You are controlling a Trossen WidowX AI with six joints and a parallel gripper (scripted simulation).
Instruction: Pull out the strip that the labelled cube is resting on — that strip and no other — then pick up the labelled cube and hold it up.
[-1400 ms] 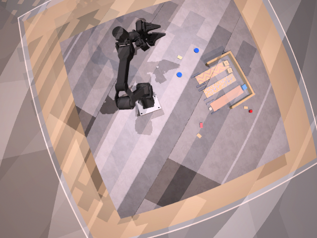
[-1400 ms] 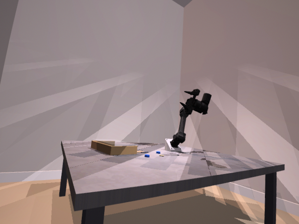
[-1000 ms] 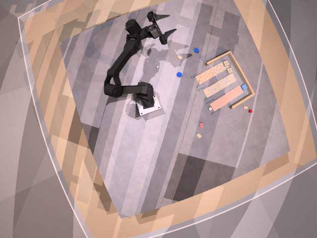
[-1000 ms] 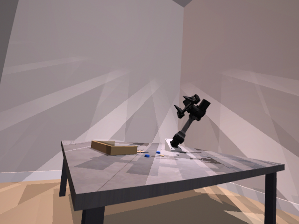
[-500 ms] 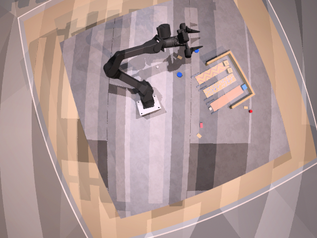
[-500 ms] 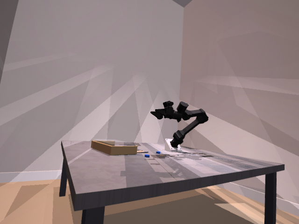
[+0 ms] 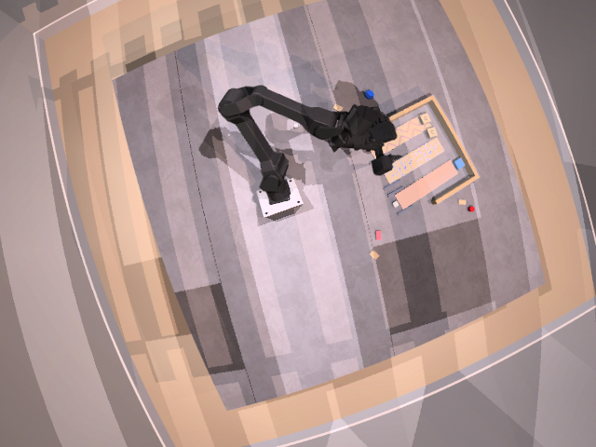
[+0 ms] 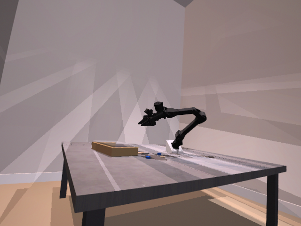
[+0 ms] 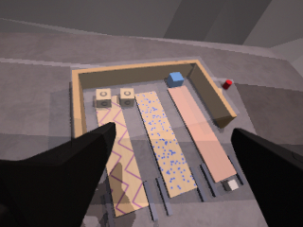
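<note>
Nothing done yet — our gripper [image 9: 172, 142] hangs wide open, empty, above the strips. Two marked cubes [image 9: 115, 96] sit at the zigzag strip's [image 9: 119, 156] 12 o'clock end; pull and lift both remain.

Grey striped counter [image 8: 126, 175] on dark legs; pale grey-beige walls [image 8: 73, 60] streaked with light; tan floor [image 8: 26, 201].

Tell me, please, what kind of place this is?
Probably a bare test room set up for robot trials. A single black arm is bolted to a grey table, plain walls meet in a corner behind it, and an open wooden frame holds three strips and small cubes.
</note>
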